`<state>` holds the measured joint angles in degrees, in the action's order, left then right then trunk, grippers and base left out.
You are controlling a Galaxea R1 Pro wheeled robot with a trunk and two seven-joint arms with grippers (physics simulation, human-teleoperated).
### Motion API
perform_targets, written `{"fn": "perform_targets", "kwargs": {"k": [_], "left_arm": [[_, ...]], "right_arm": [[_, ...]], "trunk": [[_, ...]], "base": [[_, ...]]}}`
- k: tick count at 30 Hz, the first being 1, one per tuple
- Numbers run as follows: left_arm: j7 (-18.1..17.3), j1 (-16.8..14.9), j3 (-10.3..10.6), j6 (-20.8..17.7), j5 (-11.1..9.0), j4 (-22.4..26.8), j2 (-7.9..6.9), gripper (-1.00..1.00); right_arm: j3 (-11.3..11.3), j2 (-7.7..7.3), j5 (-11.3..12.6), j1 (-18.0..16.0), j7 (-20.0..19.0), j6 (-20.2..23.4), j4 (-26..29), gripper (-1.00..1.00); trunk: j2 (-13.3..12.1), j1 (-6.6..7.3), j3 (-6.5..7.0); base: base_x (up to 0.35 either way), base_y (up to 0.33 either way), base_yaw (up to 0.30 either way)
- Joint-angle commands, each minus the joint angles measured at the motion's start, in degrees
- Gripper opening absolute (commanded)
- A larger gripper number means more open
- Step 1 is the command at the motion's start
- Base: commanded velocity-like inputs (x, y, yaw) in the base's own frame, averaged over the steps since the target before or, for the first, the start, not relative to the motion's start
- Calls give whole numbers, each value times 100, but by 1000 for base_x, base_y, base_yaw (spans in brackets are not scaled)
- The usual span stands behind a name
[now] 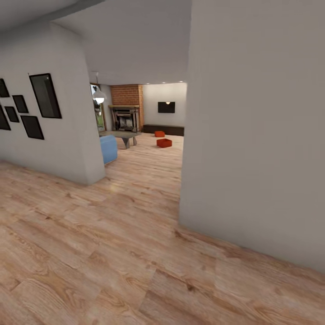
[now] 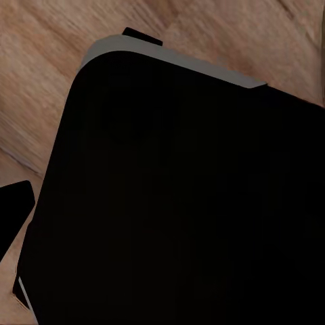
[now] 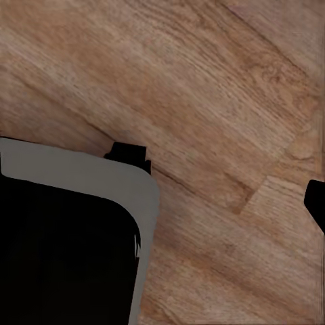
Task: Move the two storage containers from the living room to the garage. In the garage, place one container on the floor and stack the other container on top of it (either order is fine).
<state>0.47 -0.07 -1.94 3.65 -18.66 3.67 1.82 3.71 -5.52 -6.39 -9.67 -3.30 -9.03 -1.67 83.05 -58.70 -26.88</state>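
- Nearest, wrist views: dark rounded body w/ a grey rim (image 3: pixel 81 179), prob. the robot's own base, over light wood plank floor (image 1: pixel 113 253). A small black sliver at the frame edge (image 3: pixel 317 203) in the right wrist view may be a fingertip; can't tell whether either end effector is spread or pressed together.
- Mid frame, right: big plain grey wall corner (image 1: pixel 183 221) juts into the path. Risk: cutting the turn too tight would clip base or arm on that corner.
- Mid frame, left: grey wall w/ black picture frames (image 1: pixel 45 95) ends in another corner (image 1: pixel 92 180). The gap btwn the two corners looks narrow-ish, so a skewed heading could scrape either side.
- Further in, centre-left: light blue upholstered seat (image 1: pixel 108 149) and low grey coffee desk (image 1: pixel 125 135) sit near the route; swinging wide left could bump them.
- Far, centre of frame: two orange-red rectangular storage bins, nearer one (image 1: pixel 164 143), farther one (image 1: pixel 159 133), on the plank floor of the living room, apart from each other, before the long dark low cabinet (image 1: pixel 163 130), red brick fireplace (image 1: pixel 127 106) to the left, black wall TV (image 1: pixel 166 107) above.
- Judgement: still the approach leg, nothing grasped yet. Stopping off-centre to the bins could force an awkward reach.
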Motion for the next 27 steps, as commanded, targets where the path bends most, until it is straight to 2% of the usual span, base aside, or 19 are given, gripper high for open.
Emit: {"fn": "perform_targets", "kwargs": {"k": [1,27], "left_arm": [[5,-1,-17,13,-14,2,2,100],[5,-2,-17,13,-20,2,2,100]], "right_arm": [[34,-2,-21,-8,-4,-34,-18,100],[34,-2,-21,-8,-4,-38,-18,100]], "trunk": [[3,-3,-5],[3,-3,-5]], "base": [[321,0,257],[321,0,269]]}}
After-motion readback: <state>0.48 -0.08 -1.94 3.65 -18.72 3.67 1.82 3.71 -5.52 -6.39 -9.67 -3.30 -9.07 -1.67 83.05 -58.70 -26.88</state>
